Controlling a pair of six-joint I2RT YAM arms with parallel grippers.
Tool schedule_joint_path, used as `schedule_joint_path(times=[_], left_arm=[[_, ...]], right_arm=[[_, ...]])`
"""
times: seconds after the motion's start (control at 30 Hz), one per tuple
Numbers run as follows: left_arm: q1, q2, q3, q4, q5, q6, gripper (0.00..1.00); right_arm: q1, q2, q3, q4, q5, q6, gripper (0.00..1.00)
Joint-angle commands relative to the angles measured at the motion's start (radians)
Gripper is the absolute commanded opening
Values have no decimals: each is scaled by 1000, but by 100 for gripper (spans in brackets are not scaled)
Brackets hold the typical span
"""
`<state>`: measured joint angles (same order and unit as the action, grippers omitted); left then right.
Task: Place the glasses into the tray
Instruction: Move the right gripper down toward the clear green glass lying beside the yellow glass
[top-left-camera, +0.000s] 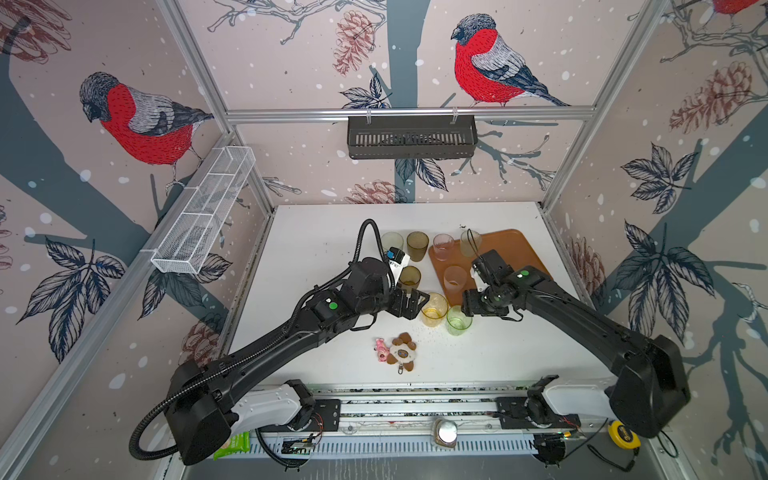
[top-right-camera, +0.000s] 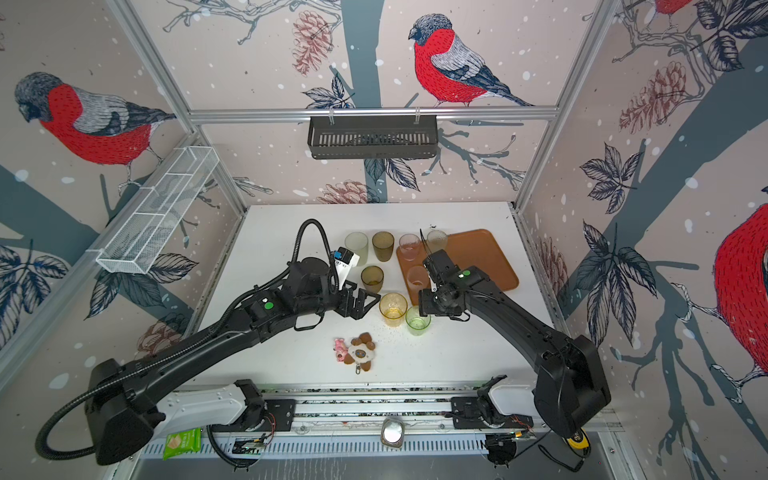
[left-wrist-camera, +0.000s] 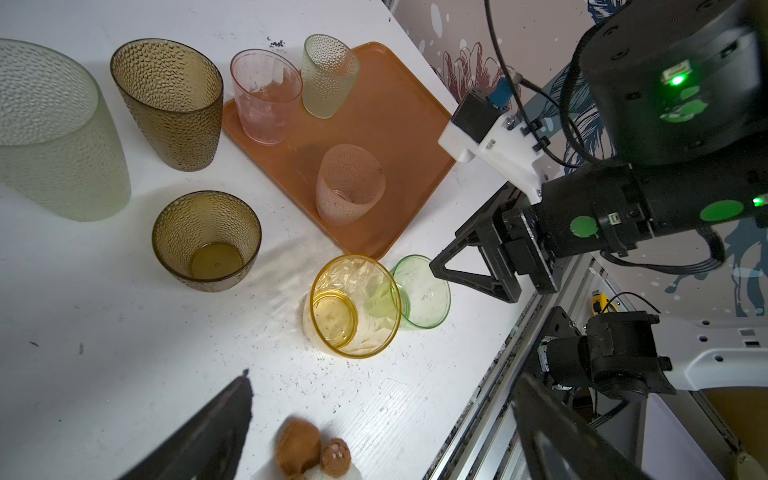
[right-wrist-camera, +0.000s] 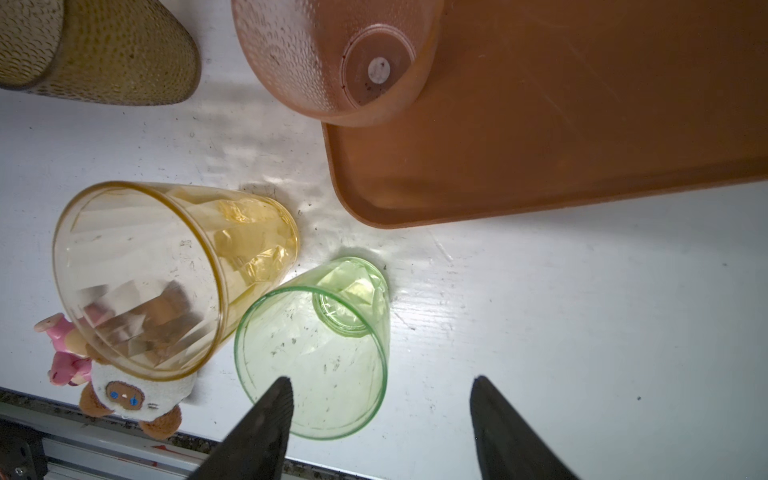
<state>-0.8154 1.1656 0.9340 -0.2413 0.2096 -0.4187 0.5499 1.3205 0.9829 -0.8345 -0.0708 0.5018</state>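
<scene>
Glasses (top-left-camera: 417, 246) look light, stiff, slick; the green glass (right-wrist-camera: 316, 345) just beside the tray (right-wrist-camera: 540, 145) wants a rim pinch, right gripper (right-wrist-camera: 381, 379) part-open astride its wall; left gripper (left-wrist-camera: 382, 374) wide, empty.

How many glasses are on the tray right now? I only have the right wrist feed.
Observer: Three on the tray: clear pink glass, pale frosted glass, frosted pink glass.
Operator: Anything off-tray beyond my frame?
Observer: Yes, a cream frosted glass and a tall brown glass stand at the far side, left of the tray.
Operator: Left gripper?
Observer: The left gripper is open and empty, beside the yellow glass.
</scene>
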Motion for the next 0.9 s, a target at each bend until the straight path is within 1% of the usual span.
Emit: schedule_joint_path(times=[0.0,0.13,0.43,0.87], left_arm=[[-1,4,5,-3,29,26,98],[-1,10,26,-44,25,51,98],[-1,9,10,-17,30,48,98],[0,1,-14,-5,10,30,98]], right_arm=[[14,4,-10,22,-18,18,69],[24,14,-11,40,-17,30,68],[35,27,-13,69,-7,57,64],[42,53,-10,87,-3,48,59]])
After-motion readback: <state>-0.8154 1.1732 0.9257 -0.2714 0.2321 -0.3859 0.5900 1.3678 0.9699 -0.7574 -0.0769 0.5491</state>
